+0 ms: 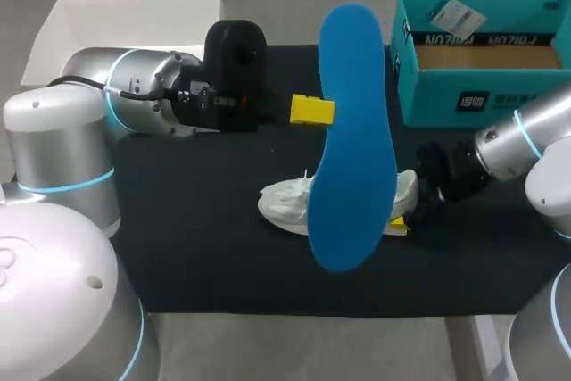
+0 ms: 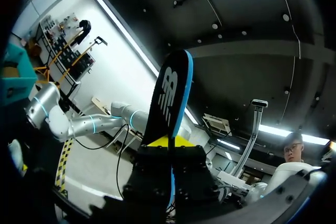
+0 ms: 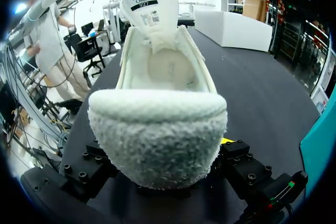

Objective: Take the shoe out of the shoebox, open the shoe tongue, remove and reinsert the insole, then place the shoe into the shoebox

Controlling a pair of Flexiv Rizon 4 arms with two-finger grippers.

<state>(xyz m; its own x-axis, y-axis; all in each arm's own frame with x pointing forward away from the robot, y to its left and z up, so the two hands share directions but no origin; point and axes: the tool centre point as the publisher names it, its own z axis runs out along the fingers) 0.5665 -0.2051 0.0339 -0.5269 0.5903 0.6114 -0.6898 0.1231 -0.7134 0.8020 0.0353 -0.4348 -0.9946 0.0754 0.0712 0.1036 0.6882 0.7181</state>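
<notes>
Blue insole point(image 1: 352, 131): you had it clamped in your left gripper point(image 1: 312, 111), above the shoe point(image 1: 284, 200).
Shoe: it lay on the table point(image 1: 205, 247), your right gripper point(image 1: 406, 213) grasping its heel.
Shoebox point(image 1: 446, 86): it stood beyond the shoe, on your right.

Insole point(image 1: 352, 131) over shoe point(image 1: 285, 202); shoebox point(image 1: 446, 100) rear right
</notes>
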